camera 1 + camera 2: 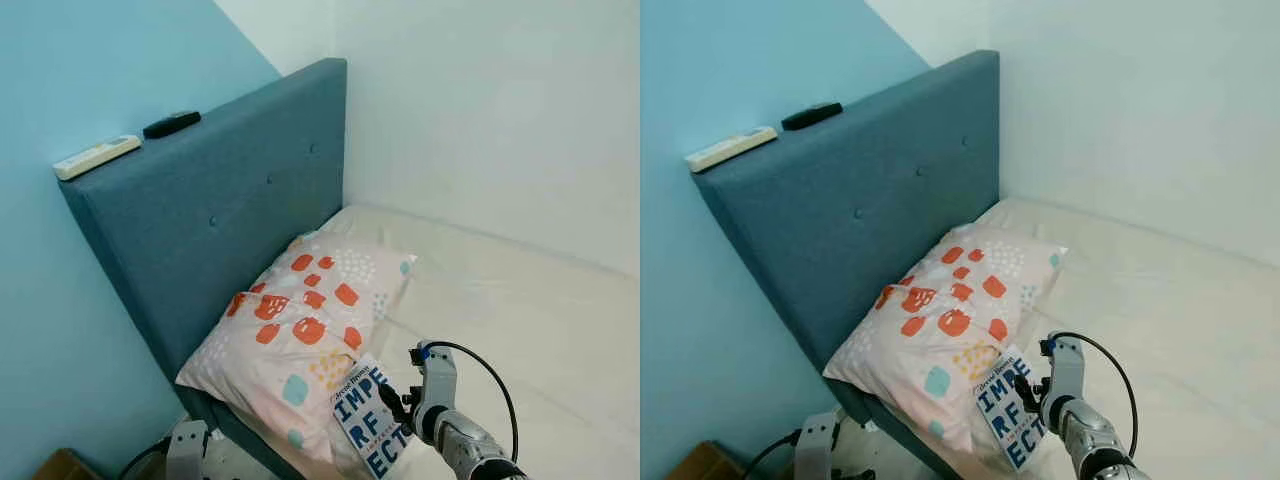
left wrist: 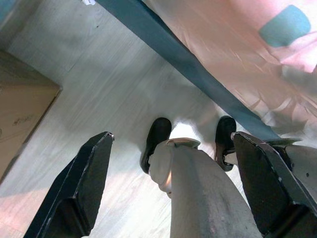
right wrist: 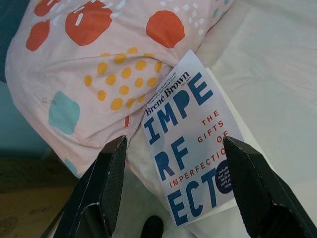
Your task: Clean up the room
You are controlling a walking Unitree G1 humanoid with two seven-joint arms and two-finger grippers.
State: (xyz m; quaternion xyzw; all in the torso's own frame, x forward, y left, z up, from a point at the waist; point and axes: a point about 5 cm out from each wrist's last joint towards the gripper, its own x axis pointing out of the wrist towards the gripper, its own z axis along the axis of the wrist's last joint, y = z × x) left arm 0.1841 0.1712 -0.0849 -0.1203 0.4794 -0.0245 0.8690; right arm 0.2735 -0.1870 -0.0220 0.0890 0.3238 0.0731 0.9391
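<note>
A bedroom in a home. Shown by a bed with a pale mattress (image 1: 520, 310) pushed into the corner of white and blue walls, a padded blue headboard (image 1: 240, 200), a patterned pillow (image 1: 300, 330) with a paperback book (image 1: 370, 415) leaning against it, two remote controls (image 1: 97, 156) resting along the headboard's top, and a cardboard box (image 2: 22, 114) on the light wooden floor (image 2: 114, 89).

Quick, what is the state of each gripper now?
Left gripper: open, holding nothing, hanging over the floor.
Right gripper: open, holding nothing, fingers either side of the book.
</note>
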